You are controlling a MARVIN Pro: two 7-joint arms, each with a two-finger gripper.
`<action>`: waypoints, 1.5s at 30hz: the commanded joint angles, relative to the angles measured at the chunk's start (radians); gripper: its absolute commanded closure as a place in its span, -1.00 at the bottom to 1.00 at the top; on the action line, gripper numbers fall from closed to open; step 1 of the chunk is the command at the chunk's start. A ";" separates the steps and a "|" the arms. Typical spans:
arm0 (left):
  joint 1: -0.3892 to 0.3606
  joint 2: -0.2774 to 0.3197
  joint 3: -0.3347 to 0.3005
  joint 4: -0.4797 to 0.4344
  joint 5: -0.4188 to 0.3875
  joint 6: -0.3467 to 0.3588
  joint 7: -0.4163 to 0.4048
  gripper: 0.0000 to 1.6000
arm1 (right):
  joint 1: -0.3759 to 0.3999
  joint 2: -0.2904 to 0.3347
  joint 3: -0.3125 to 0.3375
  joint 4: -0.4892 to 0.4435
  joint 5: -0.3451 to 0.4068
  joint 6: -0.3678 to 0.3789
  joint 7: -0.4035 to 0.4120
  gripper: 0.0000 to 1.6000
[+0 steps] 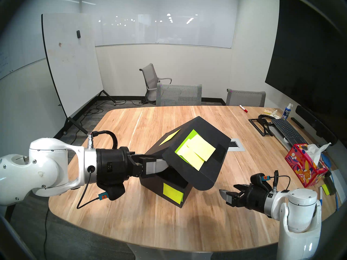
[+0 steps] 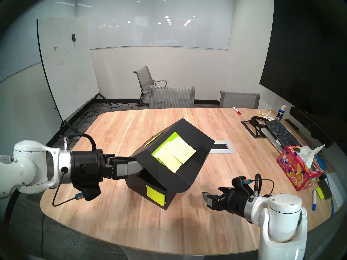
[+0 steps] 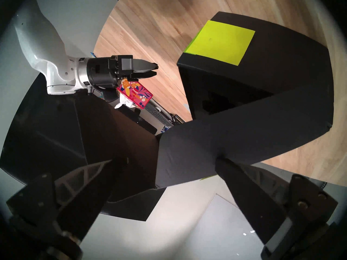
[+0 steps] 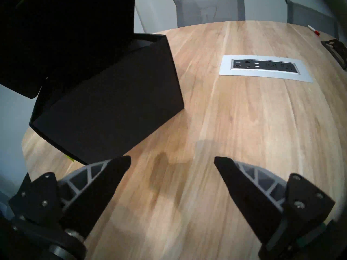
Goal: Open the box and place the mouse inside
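The black box (image 1: 169, 190) stands mid-table with neon yellow-green notes on its front and side. Its lid (image 1: 206, 171), with pale yellow notes on top, is raised and tilts toward my right. My left gripper (image 1: 161, 164) reaches in under the lid's left edge, fingertips hidden there. In the left wrist view the left gripper (image 3: 164, 159) is open, a black flap of the lid (image 3: 187, 160) lying between its spread fingers, and the box's dark inside (image 3: 216, 102) shows. My right gripper (image 4: 172, 158) hovers open and empty over bare wood, right of the box (image 4: 112, 107). The mouse is out of view.
A pink patterned tissue box (image 1: 304, 167), pens and sticky notes lie at the right edge. A keyboard (image 1: 287, 130), a black stand (image 1: 261, 126), a spray bottle (image 1: 286, 111) and a red marker (image 1: 243, 108) sit far right. A power outlet panel (image 1: 234, 144) lies behind the box.
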 commanded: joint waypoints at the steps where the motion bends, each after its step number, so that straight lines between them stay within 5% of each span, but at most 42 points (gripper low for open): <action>1: 0.026 -0.014 0.047 -0.002 -0.087 0.060 -0.062 -1.00 | -0.053 0.008 0.058 -0.060 0.042 -0.014 0.051 -1.00; 21: -0.029 -0.004 0.132 -0.002 -0.245 0.172 -0.181 -1.00 | -0.128 0.018 0.131 -0.091 0.136 -0.056 0.086 -1.00; 45: -0.115 -0.005 0.203 -0.002 -0.319 0.204 -0.237 -1.00 | -0.163 0.035 0.167 -0.085 0.204 -0.103 0.119 -1.00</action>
